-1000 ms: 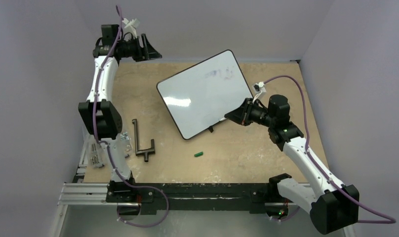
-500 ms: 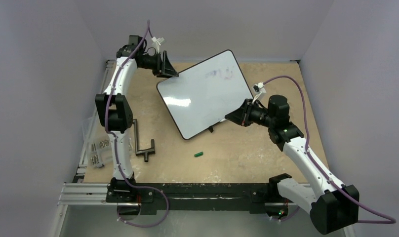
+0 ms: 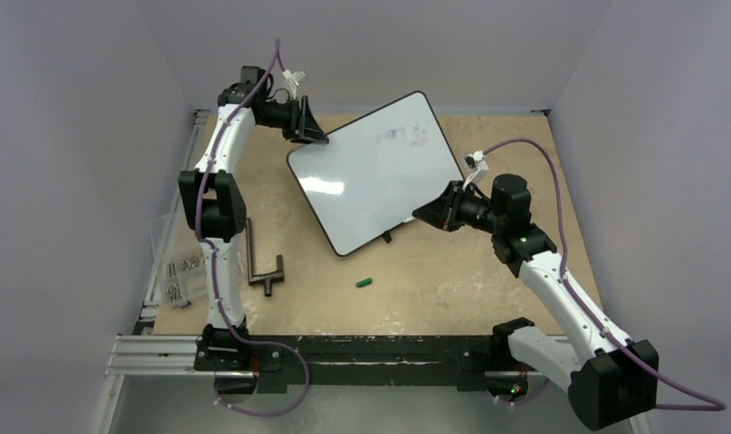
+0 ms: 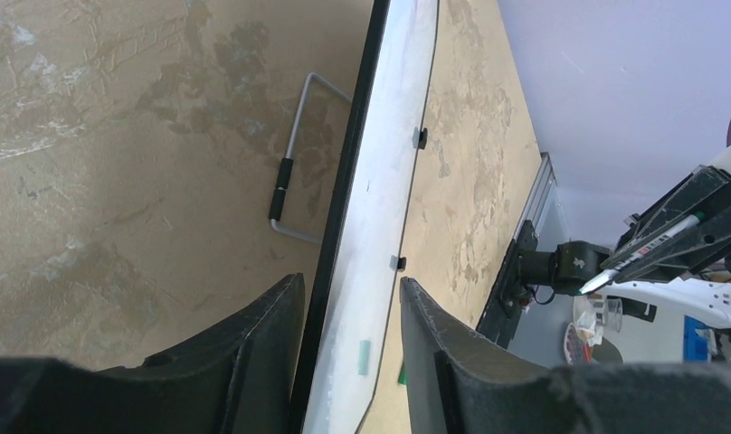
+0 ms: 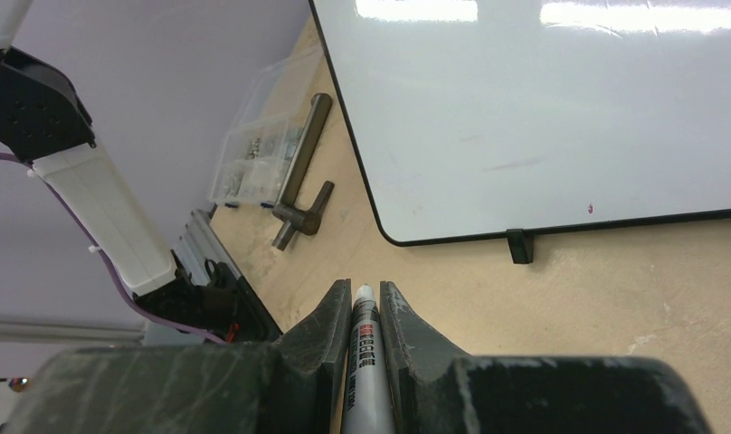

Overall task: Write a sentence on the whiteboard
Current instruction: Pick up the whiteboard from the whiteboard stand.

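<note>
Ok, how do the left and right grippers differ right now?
The left gripper straddles the far left edge of the whiteboard, one finger on each side; the right gripper is off the board, by its near right side. The left gripper holds no tool, and whether it is clamped on the board I can't tell; the right gripper is shut on a marker. The left's jaws are partly open, the right's nearly together. Both point toward the board.

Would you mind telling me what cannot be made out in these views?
Top view: the faint marks on the whiteboard are too small to read.
Right wrist view: the marker is flanked by the right fingers and cut off at the bottom edge.
Top view: the clear box holds things too small to name.
</note>
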{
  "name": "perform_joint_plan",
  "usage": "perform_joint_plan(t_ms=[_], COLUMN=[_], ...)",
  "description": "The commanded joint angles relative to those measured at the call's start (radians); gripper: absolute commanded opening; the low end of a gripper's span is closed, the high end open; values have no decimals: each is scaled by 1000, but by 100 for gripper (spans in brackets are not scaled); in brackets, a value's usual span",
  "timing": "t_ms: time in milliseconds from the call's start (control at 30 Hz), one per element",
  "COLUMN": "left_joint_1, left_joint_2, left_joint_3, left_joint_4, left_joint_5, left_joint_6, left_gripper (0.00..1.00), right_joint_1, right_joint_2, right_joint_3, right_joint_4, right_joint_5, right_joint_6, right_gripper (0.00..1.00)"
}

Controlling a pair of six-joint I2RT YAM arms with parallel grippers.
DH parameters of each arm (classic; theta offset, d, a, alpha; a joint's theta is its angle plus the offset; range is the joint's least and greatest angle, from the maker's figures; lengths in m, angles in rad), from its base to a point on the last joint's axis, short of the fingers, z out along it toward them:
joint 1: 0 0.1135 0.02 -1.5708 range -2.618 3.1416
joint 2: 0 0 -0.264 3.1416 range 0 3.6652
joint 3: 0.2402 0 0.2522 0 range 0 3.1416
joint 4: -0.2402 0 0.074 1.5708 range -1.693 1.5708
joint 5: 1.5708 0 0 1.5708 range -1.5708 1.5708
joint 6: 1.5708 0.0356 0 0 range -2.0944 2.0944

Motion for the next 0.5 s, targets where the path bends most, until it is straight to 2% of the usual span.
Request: perform_joint_plan(t_ms=[0,233,333,467], left_joint_1=[-10,-13,-14,-15], left_joint_2=[19,31,26,10], left_joint_3=[45,46,46,45], left_joint_4=[-22,-22,-18,-11], left_joint_5=[29,28,28,30], left_joint_6=[24,25,24,21], left_gripper=[42,37,26,21], right_joint_1=[-1,-2,-1,-1], right_joint_2=[-17,-15,-14,-11], right_joint_3=[9,6,1,-3], right_joint_4=[15,18,22,32], right_joint_5=[-3,-3,-5,-8], right_joint_6=[-17,-15,-13,-7], right_gripper=[0,0,0,0])
